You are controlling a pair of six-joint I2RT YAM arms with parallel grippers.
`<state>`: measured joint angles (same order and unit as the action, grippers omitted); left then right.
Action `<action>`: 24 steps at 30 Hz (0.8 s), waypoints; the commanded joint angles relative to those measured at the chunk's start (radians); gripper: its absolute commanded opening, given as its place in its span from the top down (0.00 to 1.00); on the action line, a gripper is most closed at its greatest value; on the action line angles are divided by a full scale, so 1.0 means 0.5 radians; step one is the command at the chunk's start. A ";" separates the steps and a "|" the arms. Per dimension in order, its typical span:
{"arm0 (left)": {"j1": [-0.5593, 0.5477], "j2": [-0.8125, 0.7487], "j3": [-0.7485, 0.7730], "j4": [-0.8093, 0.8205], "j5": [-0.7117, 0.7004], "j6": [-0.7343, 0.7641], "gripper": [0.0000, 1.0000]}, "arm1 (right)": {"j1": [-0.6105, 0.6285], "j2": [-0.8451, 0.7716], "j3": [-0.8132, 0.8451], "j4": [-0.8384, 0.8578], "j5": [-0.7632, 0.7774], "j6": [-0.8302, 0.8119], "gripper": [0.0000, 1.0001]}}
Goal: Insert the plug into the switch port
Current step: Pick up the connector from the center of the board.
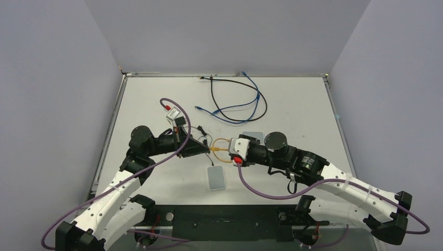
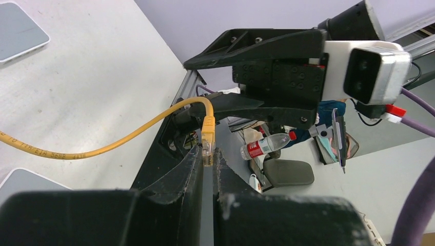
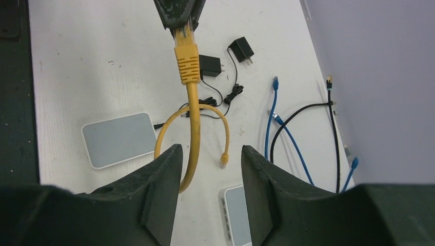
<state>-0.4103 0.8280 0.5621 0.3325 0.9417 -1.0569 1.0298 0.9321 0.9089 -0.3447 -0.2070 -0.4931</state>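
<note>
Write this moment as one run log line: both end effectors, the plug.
left end effector: shut on plug | right end effector: open, yellow cable passes between its fingers | plug: not yet in switch

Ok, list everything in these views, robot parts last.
Yellow cable: one, yellow, looping over the table centre, its plug raised.
Switch boxes: two, white with grey faces, one front of centre, the other by the right arm.
Blue cable: at least one, blue, far side.
Black cable: one, black, far side, crossing the blue.
Adapters: two, black, left of the yellow loop.
Table: one, white.
Left hand: shut on the plug.
Right hand: open, astride the yellow cable.
</note>
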 commanded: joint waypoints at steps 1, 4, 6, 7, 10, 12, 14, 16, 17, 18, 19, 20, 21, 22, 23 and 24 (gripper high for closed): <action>0.011 0.023 0.065 -0.035 -0.032 0.057 1.00 | 0.026 -0.034 0.136 0.035 -0.050 -0.193 0.57; 0.009 0.042 0.049 -0.064 -0.038 0.058 1.00 | 0.029 0.015 0.202 0.014 -0.120 -0.250 0.57; 0.010 0.053 0.048 -0.081 -0.033 0.056 1.00 | 0.031 0.051 0.238 0.002 -0.169 -0.278 0.57; 0.011 0.062 0.046 -0.089 -0.030 0.055 1.00 | 0.032 0.064 0.250 -0.003 -0.186 -0.296 0.57; 0.011 0.070 0.044 -0.116 -0.027 0.062 1.00 | 0.042 0.135 0.302 -0.025 -0.274 -0.321 0.58; 0.009 0.085 0.045 -0.141 -0.020 0.069 1.00 | 0.052 0.175 0.323 -0.041 -0.324 -0.338 0.59; 0.010 0.093 0.044 -0.162 -0.014 0.082 1.00 | 0.066 0.213 0.344 -0.059 -0.360 -0.351 0.61; 0.011 0.098 0.046 -0.186 -0.012 0.093 1.00 | 0.078 0.243 0.362 -0.074 -0.378 -0.357 0.63; 0.011 0.103 0.046 -0.200 -0.013 0.103 1.00 | 0.081 0.262 0.363 -0.077 -0.382 -0.360 0.64; 0.009 0.105 0.047 -0.207 -0.011 0.107 1.00 | 0.086 0.269 0.366 -0.084 -0.388 -0.362 0.64; 0.010 0.110 0.045 -0.214 -0.010 0.112 1.00 | 0.090 0.283 0.366 -0.089 -0.389 -0.366 0.65; 0.010 0.112 0.046 -0.217 -0.008 0.114 1.00 | 0.096 0.289 0.369 -0.094 -0.387 -0.367 0.66; 0.011 0.116 0.049 -0.222 -0.004 0.118 1.00 | 0.103 0.305 0.371 -0.098 -0.384 -0.367 0.66; 0.011 0.117 0.050 -0.226 -0.005 0.120 1.00 | 0.106 0.312 0.369 -0.104 -0.375 -0.367 0.67; 0.011 0.117 0.048 -0.238 -0.003 0.126 1.00 | 0.114 0.325 0.370 -0.105 -0.359 -0.367 0.67; 0.011 0.117 0.050 -0.241 -0.003 0.129 1.00 | 0.116 0.329 0.367 -0.105 -0.350 -0.368 0.67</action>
<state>-0.4103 0.8860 0.5621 0.2096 0.9321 -1.0233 1.0744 1.0882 1.0447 -0.4103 -0.3618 -0.6678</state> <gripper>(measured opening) 0.042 0.334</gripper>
